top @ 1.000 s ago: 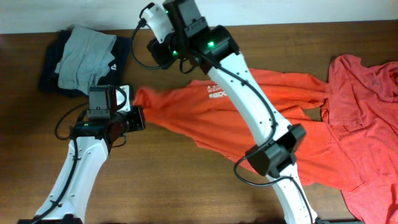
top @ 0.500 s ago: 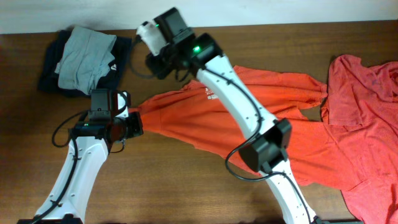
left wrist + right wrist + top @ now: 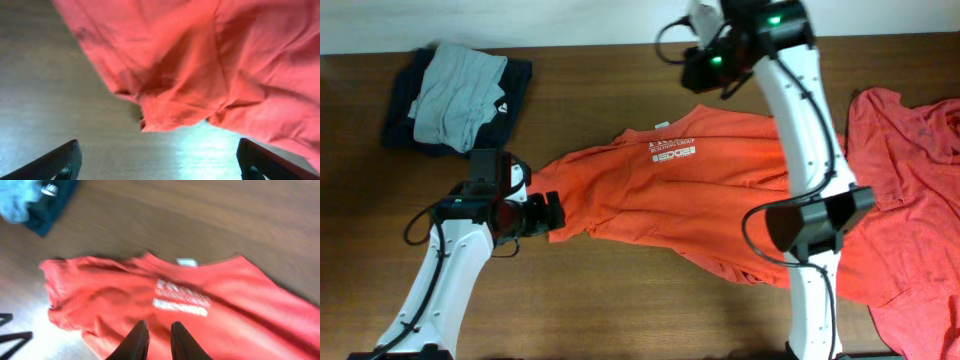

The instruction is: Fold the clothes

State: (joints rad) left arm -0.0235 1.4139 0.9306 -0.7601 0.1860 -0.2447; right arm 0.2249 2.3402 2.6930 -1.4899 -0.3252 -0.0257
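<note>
Lab-like: robot arms [image 3: 815, 170] at wooden table [image 3: 620, 310]

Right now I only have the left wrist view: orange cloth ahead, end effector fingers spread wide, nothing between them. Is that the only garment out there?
Observer: No. Overhead shows a second red shirt at far right, beside the orange shirt.
Reviewer: Which face of the orange one is up?
Observer: The side with small white lettering just below the collar.
Reviewer: And the right end effector?
Observer: The right end effector is raised clear of the cloth near the collar, fingers narrowly apart, holding nothing.
</note>
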